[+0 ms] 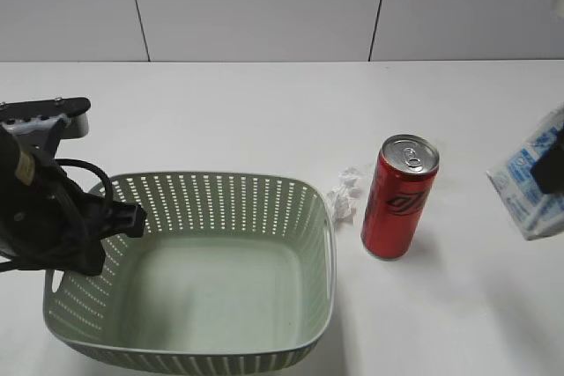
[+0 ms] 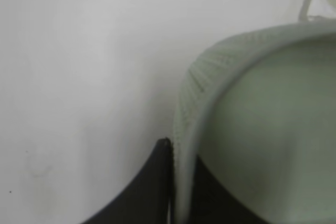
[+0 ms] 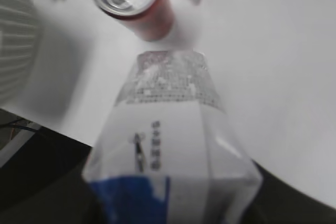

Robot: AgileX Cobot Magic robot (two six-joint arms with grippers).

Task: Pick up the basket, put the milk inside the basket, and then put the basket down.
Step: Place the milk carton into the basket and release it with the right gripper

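The pale sage-green basket is at the lower left of the exterior view, empty inside. My left gripper is shut on its left rim; in the left wrist view the rim runs between the two black fingers. The white and blue milk carton is tilted above the table at the far right edge, held by my right gripper, which is mostly out of frame. In the right wrist view the carton fills the space between the jaws.
A tall red soda can stands upright between basket and carton; it also shows in the right wrist view. A crumpled white wrapper lies beside the basket's right corner. A tiled wall runs behind the white table.
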